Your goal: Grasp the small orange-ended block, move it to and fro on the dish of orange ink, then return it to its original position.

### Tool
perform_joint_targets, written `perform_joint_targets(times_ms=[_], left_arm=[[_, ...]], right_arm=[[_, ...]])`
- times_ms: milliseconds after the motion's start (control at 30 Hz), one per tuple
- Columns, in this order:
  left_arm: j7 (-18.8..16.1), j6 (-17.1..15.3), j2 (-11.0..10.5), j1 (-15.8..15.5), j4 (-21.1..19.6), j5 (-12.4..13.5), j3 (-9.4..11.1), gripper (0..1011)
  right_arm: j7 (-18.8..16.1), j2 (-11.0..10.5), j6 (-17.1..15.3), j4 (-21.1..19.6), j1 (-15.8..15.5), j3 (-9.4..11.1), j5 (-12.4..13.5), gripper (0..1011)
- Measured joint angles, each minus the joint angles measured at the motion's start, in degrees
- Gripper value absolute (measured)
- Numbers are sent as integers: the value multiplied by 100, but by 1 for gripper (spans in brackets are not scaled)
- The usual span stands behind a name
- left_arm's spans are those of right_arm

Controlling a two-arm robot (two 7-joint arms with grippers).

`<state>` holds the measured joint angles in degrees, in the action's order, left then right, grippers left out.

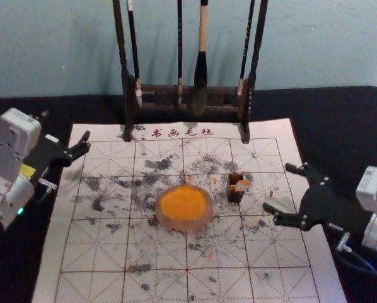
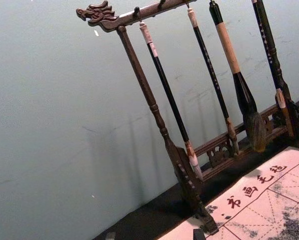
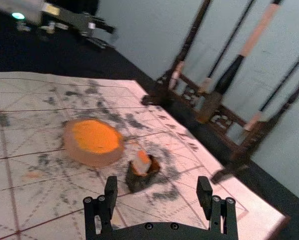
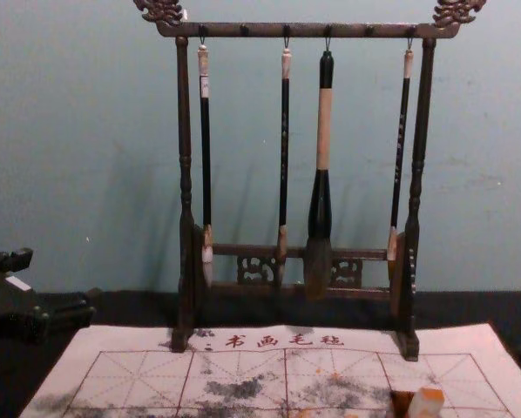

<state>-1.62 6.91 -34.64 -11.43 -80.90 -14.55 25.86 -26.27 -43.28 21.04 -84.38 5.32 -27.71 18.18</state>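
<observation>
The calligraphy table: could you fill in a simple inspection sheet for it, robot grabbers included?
Surface: gridded mat, ink-stained, on black cloth.
Job's things: orange-ended block in a dark holder, right of the ink dish.
Clutter: rack with four hanging brushes, at the mat's far edge.
Grippers: left gripper open, near the left edge; right gripper open, near the right edge.
Cables: loose cable behind the right gripper.
Surroundings: wall behind.

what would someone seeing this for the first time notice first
Probably the bright orange ink in its dish, mid-mat. Behind it stands a dark rack with four hanging brushes, one much thicker than the others. Just right of the dish, the orange-ended block sits in a dark holder.
</observation>
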Motion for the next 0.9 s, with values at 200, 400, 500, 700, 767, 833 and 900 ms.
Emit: perform_joint_targets(times_ms=[200, 400, 500, 700, 767, 833, 900], left_arm=[[0, 0, 0, 0, 0, 0, 0, 1001], [0, 0, 0, 0, 0, 0, 0, 1001], [0, 0, 0, 0, 0, 0, 0, 1001], [0, 0, 0, 0, 0, 0, 0, 1001], [0, 0, 0, 0, 0, 0, 0, 1001], [0, 0, 0, 0, 0, 0, 0, 1001], [0, 0, 0, 0, 0, 0, 0, 1001]], right_arm=[[-465, 234, 102, 379, 388, -179, -200, 1000], [-941, 588, 176, 931, 944, -340, -376, 1000], [-1081, 708, 178, 1115, 1127, -375, -400, 1000], [-1332, 937, 99, 1459, 1455, -419, -466, 1000], [-1407, 1011, 46, 1568, 1554, -431, -503, 1000], [-1450, 1052, 4, 1621, 1609, -440, -524, 1000], [-1501, 1098, -66, 1682, 1671, -451, -572, 1000]])
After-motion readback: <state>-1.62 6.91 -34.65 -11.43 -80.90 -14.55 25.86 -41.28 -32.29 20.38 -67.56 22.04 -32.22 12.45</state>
